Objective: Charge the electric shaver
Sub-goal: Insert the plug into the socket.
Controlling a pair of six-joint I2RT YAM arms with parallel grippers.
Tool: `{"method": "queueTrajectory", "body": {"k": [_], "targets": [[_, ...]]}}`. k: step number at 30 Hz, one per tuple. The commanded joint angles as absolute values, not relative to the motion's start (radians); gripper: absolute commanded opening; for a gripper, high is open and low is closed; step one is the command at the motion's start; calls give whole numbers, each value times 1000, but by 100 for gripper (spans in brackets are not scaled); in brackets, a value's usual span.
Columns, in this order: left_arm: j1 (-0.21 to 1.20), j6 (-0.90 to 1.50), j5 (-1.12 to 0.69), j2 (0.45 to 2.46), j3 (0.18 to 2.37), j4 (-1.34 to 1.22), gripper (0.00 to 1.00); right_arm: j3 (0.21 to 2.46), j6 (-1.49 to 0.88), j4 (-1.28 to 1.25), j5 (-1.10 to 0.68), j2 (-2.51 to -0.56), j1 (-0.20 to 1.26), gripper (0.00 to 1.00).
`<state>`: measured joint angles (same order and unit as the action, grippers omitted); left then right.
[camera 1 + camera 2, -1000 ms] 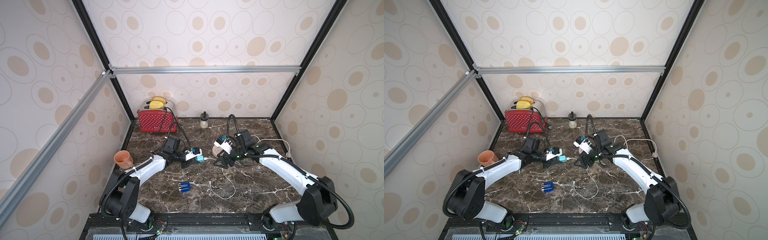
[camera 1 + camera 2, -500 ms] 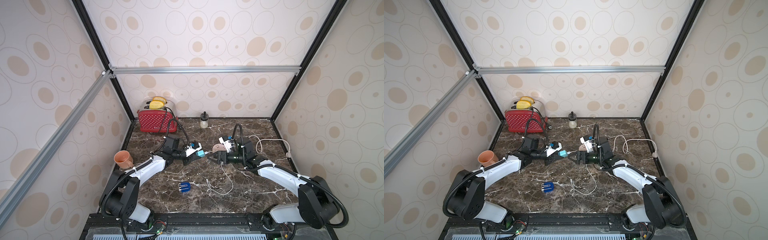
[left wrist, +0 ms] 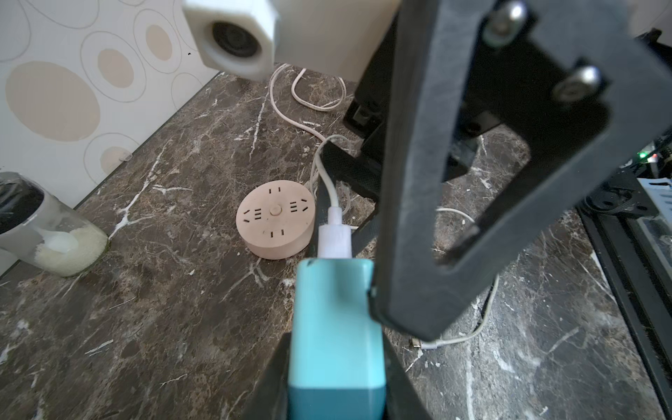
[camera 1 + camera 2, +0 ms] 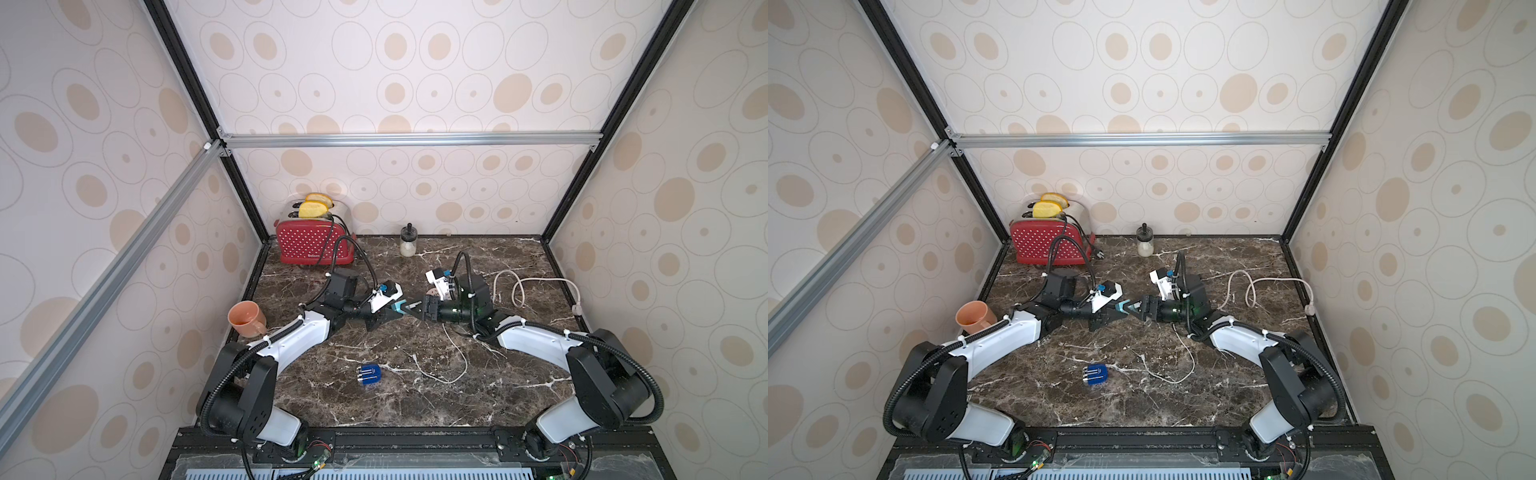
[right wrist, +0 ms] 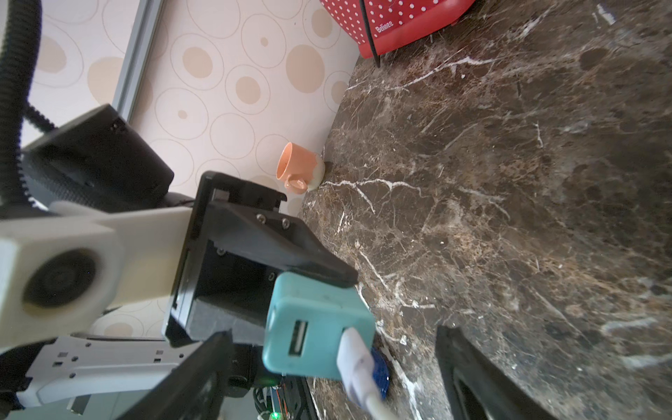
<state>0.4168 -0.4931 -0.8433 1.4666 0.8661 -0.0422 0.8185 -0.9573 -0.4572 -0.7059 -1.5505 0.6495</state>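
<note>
The electric shaver [image 4: 369, 375] [image 4: 1095, 375], dark blue with silver stripes, lies alone on the marble near the front; in the right wrist view a sliver of the shaver [image 5: 381, 369] shows behind the cable. My left gripper [image 4: 395, 311] [image 3: 336, 382] is shut on a teal cube adapter [image 4: 400, 307] [image 3: 336, 327] held above the table. A white USB plug [image 3: 334, 240] [image 5: 358, 360] sits in the adapter. My right gripper [image 4: 412, 308] [image 5: 334, 363] faces it, open, its fingers [image 5: 472, 371] on both sides of the adapter with gaps.
A round pink power strip [image 3: 274, 218] lies just behind the grippers, its thick cord [image 4: 523, 286] looping to the right. The thin white cable [image 4: 453, 361] trails forward. A red toaster [image 4: 311, 245], a small jar [image 4: 408, 245] and an orange cup [image 4: 245, 318] stand at the back and left.
My left gripper kept hold of the adapter and barely moved. My right arm swung from the power strip, levelled out, and brought its open jaws around the adapter's end.
</note>
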Motion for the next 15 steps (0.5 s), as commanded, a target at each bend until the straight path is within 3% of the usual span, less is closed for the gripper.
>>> {"method": "queueTrajectory", "body": {"k": [1,15], "targets": [[414,-491,-861,1445,879,-71,7,846,-1015,-526,-702,-1573,658,87],[414,-480,-848,1465,873,-106,13,865,-1076,-594,-709,-1621,681,64]]}}
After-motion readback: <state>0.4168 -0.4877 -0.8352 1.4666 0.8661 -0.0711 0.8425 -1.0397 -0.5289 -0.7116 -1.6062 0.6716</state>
